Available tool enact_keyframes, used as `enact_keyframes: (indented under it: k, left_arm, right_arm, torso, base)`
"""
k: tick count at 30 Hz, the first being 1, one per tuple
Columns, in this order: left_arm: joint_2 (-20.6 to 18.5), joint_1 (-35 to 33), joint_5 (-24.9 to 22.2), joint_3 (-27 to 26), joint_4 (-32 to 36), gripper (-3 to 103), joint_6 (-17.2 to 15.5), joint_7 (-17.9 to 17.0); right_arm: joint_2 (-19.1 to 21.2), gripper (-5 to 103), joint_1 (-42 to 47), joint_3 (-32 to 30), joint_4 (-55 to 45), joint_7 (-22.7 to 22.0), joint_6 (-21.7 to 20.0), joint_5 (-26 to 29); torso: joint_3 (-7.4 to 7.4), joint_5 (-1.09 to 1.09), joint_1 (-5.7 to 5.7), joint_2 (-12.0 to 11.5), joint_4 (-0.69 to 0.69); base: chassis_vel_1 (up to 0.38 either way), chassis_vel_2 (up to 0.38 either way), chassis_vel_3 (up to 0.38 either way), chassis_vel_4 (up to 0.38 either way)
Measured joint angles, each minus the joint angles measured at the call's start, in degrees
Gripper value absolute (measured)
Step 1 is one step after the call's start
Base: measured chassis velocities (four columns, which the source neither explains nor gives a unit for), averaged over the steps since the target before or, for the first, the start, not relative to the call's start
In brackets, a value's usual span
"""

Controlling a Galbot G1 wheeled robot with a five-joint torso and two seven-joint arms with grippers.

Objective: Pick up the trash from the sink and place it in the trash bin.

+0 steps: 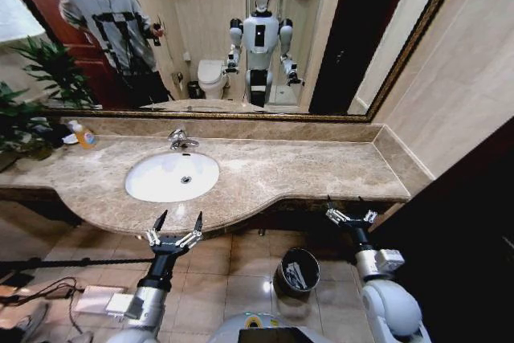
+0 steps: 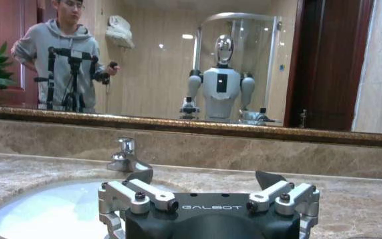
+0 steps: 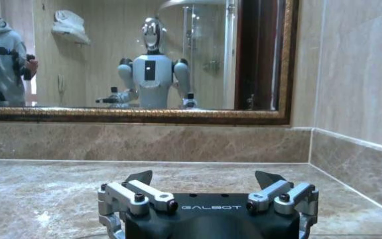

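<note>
The white oval sink (image 1: 157,186) sits in the marble counter, with its drain showing and a chrome faucet (image 1: 180,140) behind it. On the floor below the counter stands the round black trash bin (image 1: 299,256), and pale pieces of trash (image 1: 295,277) lie inside it. My left gripper (image 1: 179,221) is open and holds nothing; it hangs at the counter's front edge, just in front of the sink (image 2: 38,214). My right gripper (image 1: 350,213) is open with nothing in it, at the counter's right front edge, right of the bin. Both wrist views show open jaws: left (image 2: 206,177), right (image 3: 204,178).
An orange-yellow soap bottle (image 1: 84,136) stands at the counter's left, next to a plant (image 1: 32,94). A big mirror (image 1: 241,6) backs the counter, and a dark panel (image 1: 458,222) rises on the right. Cables (image 1: 48,291) lie on the tiled floor at left.
</note>
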State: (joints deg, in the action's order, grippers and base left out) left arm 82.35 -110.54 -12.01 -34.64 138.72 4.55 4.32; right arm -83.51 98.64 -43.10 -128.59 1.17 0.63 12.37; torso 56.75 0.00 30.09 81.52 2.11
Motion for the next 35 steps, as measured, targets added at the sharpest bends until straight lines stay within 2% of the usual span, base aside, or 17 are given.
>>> enact_keyframes:
  k: [9, 16, 35]
  left_arm:
    - [0.00, 0.00, 0.00, 0.00, 0.00, 100, 0.00, 0.00]
    - [0.00, 0.00, 0.00, 0.00, -0.01, 100, 0.00, 0.00]
    - [0.00, 0.00, 0.00, 0.00, 0.00, 100, 0.00, 0.00]
  right_arm:
    - [-0.89, 100, 6.70, -3.25, -0.90, 1.16, 6.18, 2.03]
    - [-1.71, 100, 6.48, -2.28, -2.99, 0.29, 4.81, 1.42]
    - [-1.72, 100, 6.28, -2.19, -2.91, 0.17, 4.64, 1.26]
  torso:
    - [0.00, 0.01, -0.01, 0.00, -0.01]
    - [0.00, -0.01, 0.00, 0.00, 0.00]
    - [0.00, 0.00, -0.01, 0.00, 0.00]
  base:
    - [0.000, 0.000, 0.000, 0.000]
    - [0.000, 0.000, 0.000, 0.000]
    - [0.000, 0.000, 0.000, 0.000]
